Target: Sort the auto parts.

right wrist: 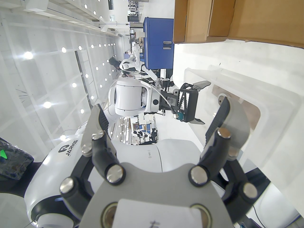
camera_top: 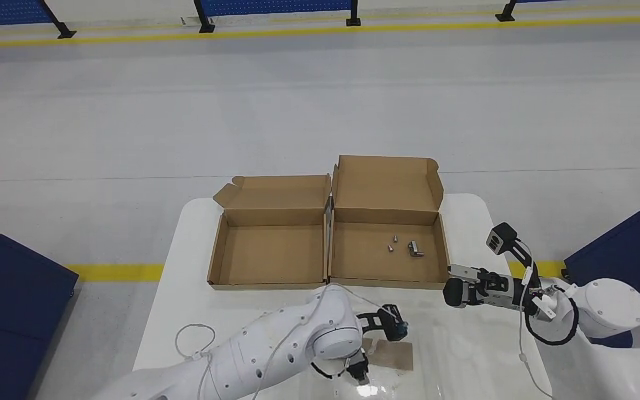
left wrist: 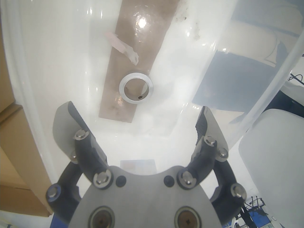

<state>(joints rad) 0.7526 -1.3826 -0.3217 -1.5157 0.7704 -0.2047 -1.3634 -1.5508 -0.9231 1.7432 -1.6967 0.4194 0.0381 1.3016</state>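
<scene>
Currently the metal ring (left wrist: 136, 90) lies flat on a brown card strip (left wrist: 144, 36) inside a clear tray (left wrist: 273, 91), at the strip's edge. It is just ahead of the left gripper (left wrist: 137, 107), roughly centred on the gap, touching neither finger. Left gripper is spread wide, holding nothing, hovering over the tray. A small clear plastic piece (left wrist: 122, 47) lies on the strip just beyond the ring, farther from the fingertips.

Right gripper (right wrist: 161, 105) is also spread and holds nothing. It sits off to the side of the tray, pointing toward the left gripper, well apart from the ring.

Past the tray, two open cardboard boxes stand side by side on the table (camera_top: 190, 260). The box (camera_top: 360, 250) nearer the right gripper has a few small metal parts (camera_top: 412, 247) in it; the second box (camera_top: 265, 255) sits beside it.

Step looks like pick-the-ring, not yet started.

Risks:
- The ring is low and smooth, so closing on the rim too high could squirt it out.
- It is at the strip edge, so a finger coming down may catch the card and lift or drag the strip with it.
- Overshooting forward would knock the plastic piece.
- The tray wall is near one finger, so a wide approach could clip it and shift the tray.
</scene>
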